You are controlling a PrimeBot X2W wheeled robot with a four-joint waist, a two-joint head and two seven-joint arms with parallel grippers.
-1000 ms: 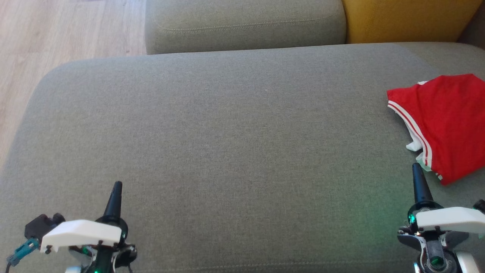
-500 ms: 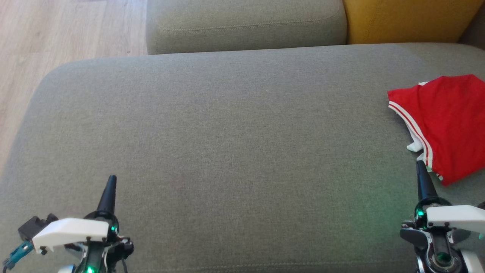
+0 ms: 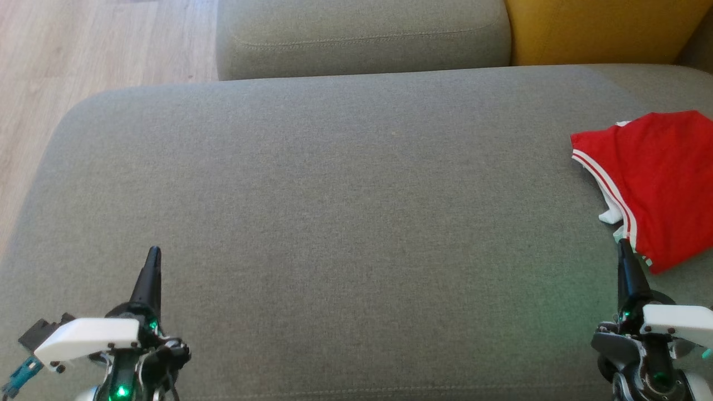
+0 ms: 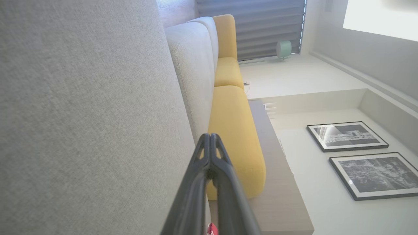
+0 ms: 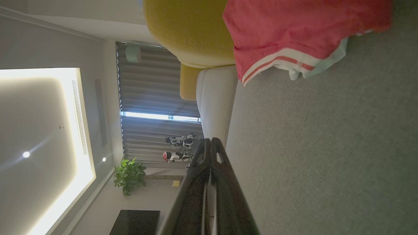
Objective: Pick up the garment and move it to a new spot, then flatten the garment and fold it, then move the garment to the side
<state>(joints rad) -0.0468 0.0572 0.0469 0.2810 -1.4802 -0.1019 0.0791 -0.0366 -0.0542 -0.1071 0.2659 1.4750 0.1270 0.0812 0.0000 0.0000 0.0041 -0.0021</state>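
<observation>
The left gripper (image 3: 151, 260) has its two dark fingers pressed together into a single point, with nothing between them. In the left wrist view the tips meet with no gap. It sits at the lower left of the head view, pointing up the frame over bare grey fabric. The right gripper (image 3: 623, 252) is also closed to a point and empty. It sits at the lower right of the head view, and the right wrist view shows its fingers meeting along their length.

The garment (image 3: 660, 178) is red with white stripes along one hem and a bit of white cloth showing under it. It lies in a loose, flattish heap at the middle right edge of the head view, partly cut off by the frame. The right gripper's tip is just below the garment's lower left hem. In the right wrist view a stretch of grey fabric lies between the tips and the cloth.

Both grippers and the garment are over the wide grey seat cushion (image 3: 345, 211). Above it, at the top of the head view, are a grey back cushion (image 3: 362, 33) and a yellow cushion (image 3: 601, 28). A pale wooden floor (image 3: 83, 50) fills the upper left corner.
</observation>
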